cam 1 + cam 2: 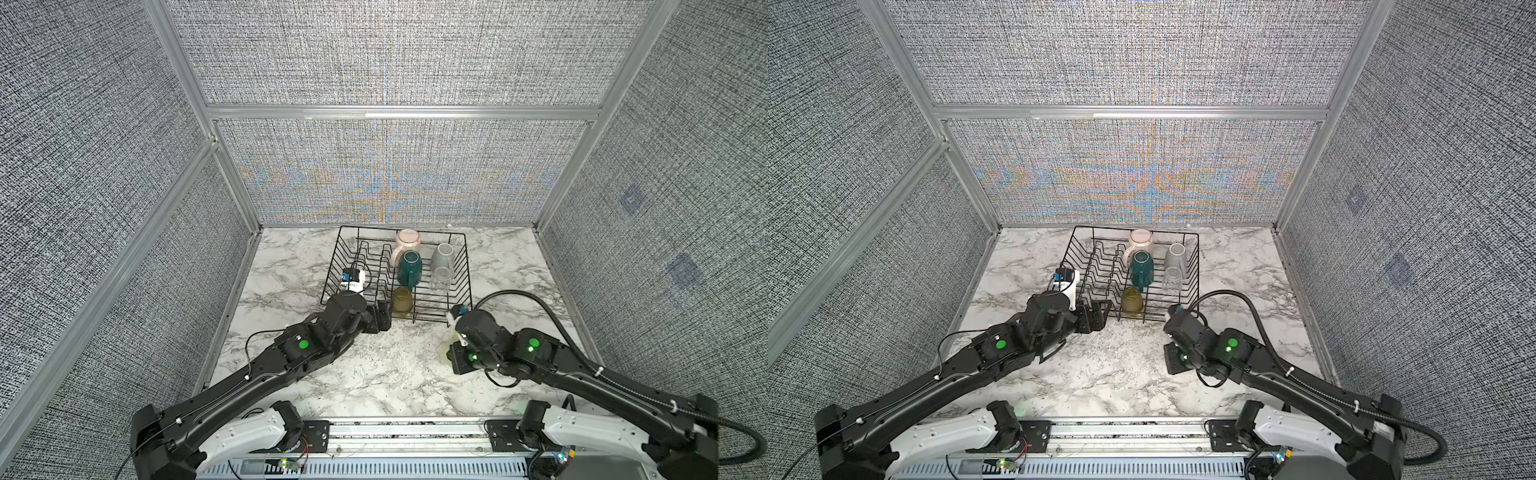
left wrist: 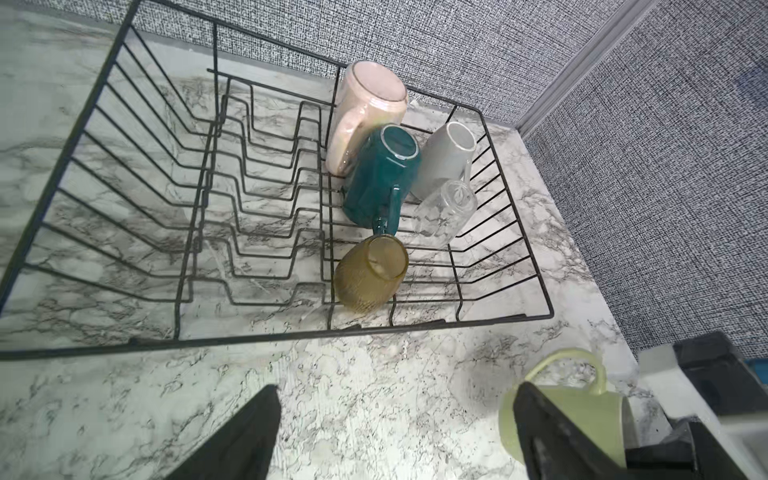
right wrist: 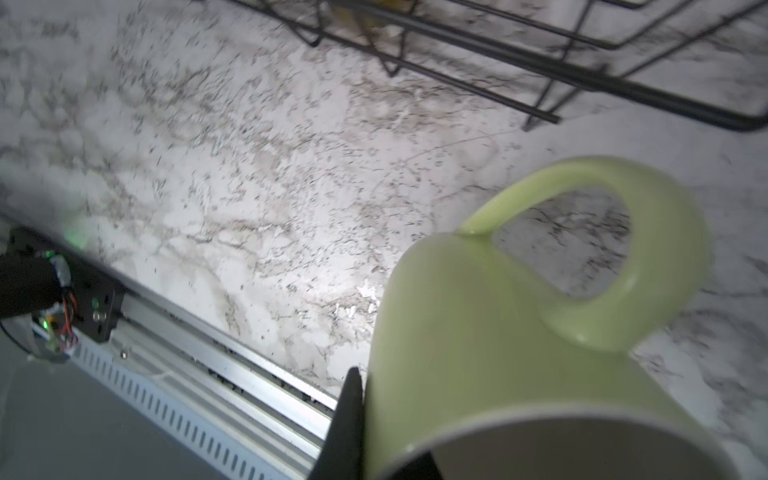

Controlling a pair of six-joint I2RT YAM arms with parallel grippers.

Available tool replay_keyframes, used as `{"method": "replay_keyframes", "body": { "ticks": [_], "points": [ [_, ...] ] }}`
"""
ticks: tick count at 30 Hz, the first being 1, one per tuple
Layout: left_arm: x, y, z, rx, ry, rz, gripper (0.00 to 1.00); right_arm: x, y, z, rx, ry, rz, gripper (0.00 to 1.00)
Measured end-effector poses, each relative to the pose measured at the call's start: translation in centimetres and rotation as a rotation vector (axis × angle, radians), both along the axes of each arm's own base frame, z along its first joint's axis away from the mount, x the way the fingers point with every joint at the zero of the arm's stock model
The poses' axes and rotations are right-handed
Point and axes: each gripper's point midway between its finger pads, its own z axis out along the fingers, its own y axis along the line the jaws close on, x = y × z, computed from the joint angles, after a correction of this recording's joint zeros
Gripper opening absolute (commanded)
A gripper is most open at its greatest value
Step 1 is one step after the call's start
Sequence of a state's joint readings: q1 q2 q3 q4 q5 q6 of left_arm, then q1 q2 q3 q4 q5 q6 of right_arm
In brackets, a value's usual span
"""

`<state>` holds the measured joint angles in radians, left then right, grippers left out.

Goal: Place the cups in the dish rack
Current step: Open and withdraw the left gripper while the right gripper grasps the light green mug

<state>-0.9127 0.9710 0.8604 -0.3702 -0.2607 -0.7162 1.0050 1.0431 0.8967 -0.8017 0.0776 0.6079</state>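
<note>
Between the closed tips of the right pincer [image 3: 374, 440] sits only the wall of the pale yellow-green ceramic handled mug [image 3: 478, 332]; it could pivot and slip. Left pincer [image 2: 397, 392] gapes empty.

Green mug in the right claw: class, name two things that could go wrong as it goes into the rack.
1. The right claw grips the green mug only by its wall near the rim, so the mug may swing or slip out.
2. The free spot in the rack lies beside the clear glass and the amber glass; the mug or its handle could knock one, or catch the front wire.
</note>
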Motion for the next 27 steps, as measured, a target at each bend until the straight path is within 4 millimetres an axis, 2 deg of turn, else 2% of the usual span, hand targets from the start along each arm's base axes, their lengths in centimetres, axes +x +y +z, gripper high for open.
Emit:
{"method": "replay_keyframes", "body": {
  "ticks": [6, 10, 14, 19, 24, 27],
  "points": [
    [-1.3, 2.5, -1.4, 0.010, 0.051, 0.043, 0.90, -2.6, 5.5, 0.0, -0.111, -0.010, 0.297, 0.00],
    [-1.9, 3.7, -2.5, 0.031, 0.086, 0.074, 0.89, -4.3, 7.4, -1.7, -0.194, 0.031, 0.439, 0.00],
    [-2.3, 6.0, -4.2, 0.023, 0.121, 0.142, 0.89, -5.5, 7.3, -3.5, -0.252, 0.097, 0.520, 0.00],
    [-2.8, 8.2, -5.2, -0.018, 0.136, 0.203, 0.89, -6.7, 7.7, -4.3, -0.260, 0.163, 0.587, 0.00],
    [-2.9, 9.0, -5.0, -0.051, 0.126, 0.230, 0.89, -7.1, 7.7, -5.8, -0.291, 0.211, 0.605, 0.00],
    [-2.9, 9.0, -5.3, -0.049, 0.138, 0.229, 0.89, -7.0, 7.7, -6.3, -0.304, 0.221, 0.599, 0.10]
  ]
}}
